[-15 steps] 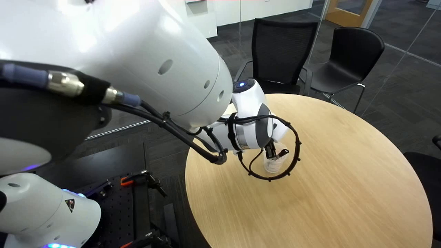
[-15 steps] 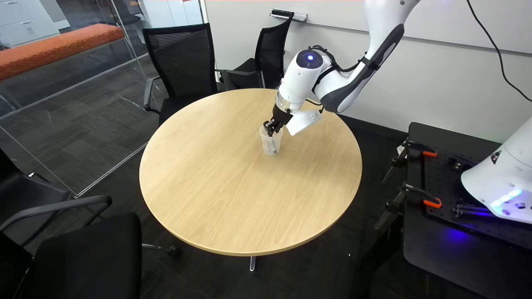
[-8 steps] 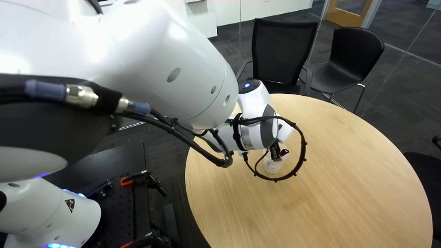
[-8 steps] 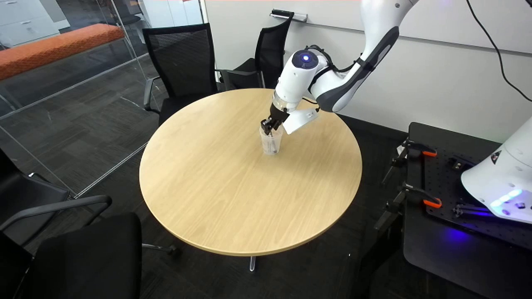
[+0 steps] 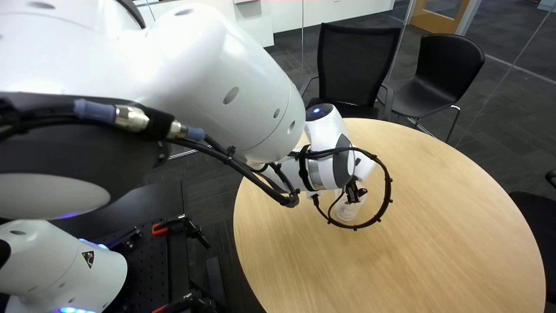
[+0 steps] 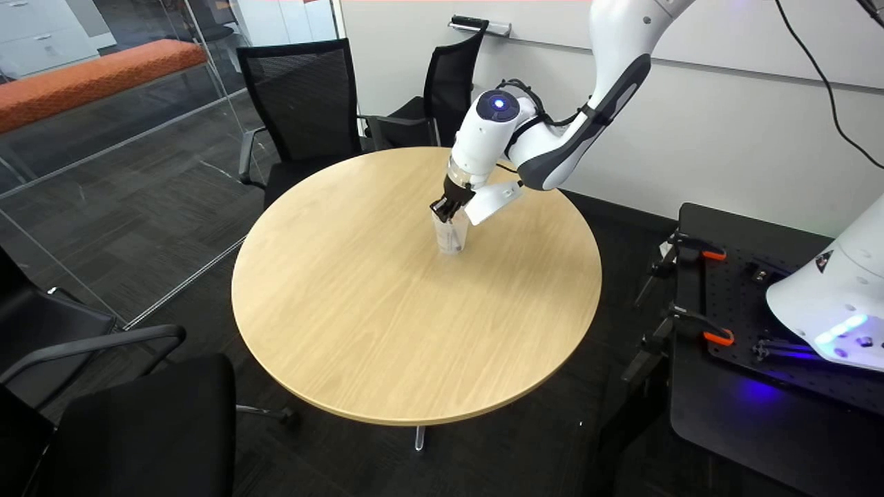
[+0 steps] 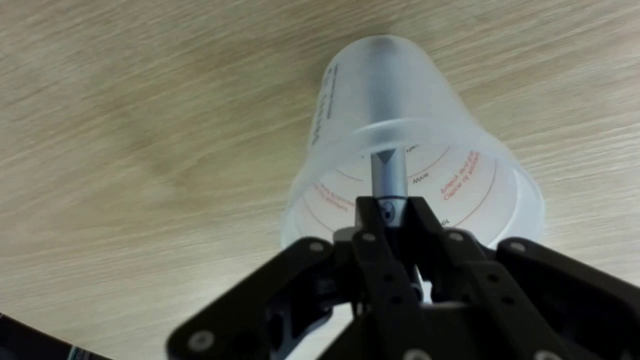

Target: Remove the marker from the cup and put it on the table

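Note:
The marker (image 7: 389,175) has a grey barrel and leans inside the cup; its dark top end shows beside the fingers in an exterior view (image 5: 363,191). The cup (image 7: 345,100) is a small translucent white plastic cup with printed lines. It stands on the light-wood round table (image 6: 387,310) and also shows in both exterior views (image 5: 346,212) (image 6: 450,238). My gripper (image 7: 391,210) is at the cup's mouth, with its fingertips on both sides of the marker and touching it. The gripper is shut on the marker. The fingers hide the marker's upper part in the wrist view.
A black cable loop (image 5: 386,195) hangs from the arm around the gripper and cup. Black chairs (image 6: 304,103) stand around the table. The robot base sits on a black stand (image 6: 732,407) with orange-tipped clamps.
The gripper has moved a short way across the cup's mouth onto the marker, and its fingers are now against it. The cup has shifted slightly with it.

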`<state>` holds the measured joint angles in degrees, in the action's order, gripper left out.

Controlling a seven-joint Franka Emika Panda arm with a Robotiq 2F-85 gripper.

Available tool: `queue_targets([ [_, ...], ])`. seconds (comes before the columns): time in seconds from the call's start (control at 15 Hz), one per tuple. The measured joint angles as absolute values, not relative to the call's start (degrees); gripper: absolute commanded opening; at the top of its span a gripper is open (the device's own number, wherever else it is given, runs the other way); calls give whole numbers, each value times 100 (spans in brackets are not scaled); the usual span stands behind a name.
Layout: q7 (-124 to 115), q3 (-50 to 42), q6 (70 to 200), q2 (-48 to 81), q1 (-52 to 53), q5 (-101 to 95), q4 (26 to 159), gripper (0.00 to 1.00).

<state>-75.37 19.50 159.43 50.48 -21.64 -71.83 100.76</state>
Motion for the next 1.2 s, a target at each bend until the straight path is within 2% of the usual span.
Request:
queue_targets([
  [0.67,-7933,1947,15944,4951,-1974,-7820,10121,5],
  [1.2,-9035,1947,15866,4133,-1848,-8614,10699,5],
])
